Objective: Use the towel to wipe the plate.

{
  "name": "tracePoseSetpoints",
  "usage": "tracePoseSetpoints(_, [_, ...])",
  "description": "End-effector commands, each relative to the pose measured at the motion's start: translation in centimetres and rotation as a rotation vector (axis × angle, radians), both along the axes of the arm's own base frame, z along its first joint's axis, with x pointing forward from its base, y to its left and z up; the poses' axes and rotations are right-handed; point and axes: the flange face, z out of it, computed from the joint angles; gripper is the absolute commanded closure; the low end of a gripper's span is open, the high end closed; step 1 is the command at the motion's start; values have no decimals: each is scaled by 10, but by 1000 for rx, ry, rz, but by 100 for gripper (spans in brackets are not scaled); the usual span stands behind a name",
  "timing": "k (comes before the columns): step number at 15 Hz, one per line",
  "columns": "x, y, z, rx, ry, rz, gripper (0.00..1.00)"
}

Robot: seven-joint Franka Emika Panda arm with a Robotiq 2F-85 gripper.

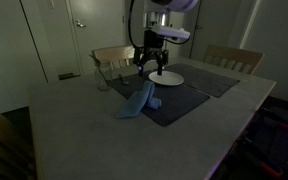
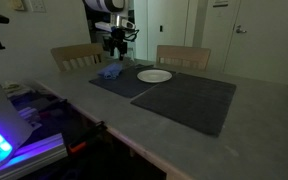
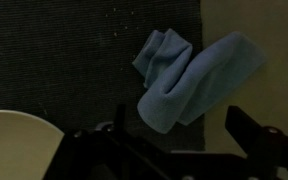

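My gripper (image 1: pixel 152 66) hangs wide open and empty over the towel (image 1: pixel 138 101) — crumpled across the placemat (image 1: pixel 174 106) edge, left of the plate (image 1: pixel 170 78) — where a shallow pinch might catch one loose fold, a deep one the placemat too.

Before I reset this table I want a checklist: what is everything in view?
towel: one, light blue, crumpled across a placemat's edge, partly on the table
plate: one, white, on a placemat beside the towel
placemats: two, dark grey, side by side on the table
table: one, pale grey
chairs: at least three, light wood, around the table
gripper: one, black, open and empty, above the placemat near the towel
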Motion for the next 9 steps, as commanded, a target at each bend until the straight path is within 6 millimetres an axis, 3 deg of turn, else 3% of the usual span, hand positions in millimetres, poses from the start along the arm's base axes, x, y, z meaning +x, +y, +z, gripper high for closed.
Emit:
tracePoseSetpoints(1, [-6, 3, -16, -3, 19, -60, 0])
tracePoseSetpoints(9, [-13, 13, -41, -12, -11, -147, 0])
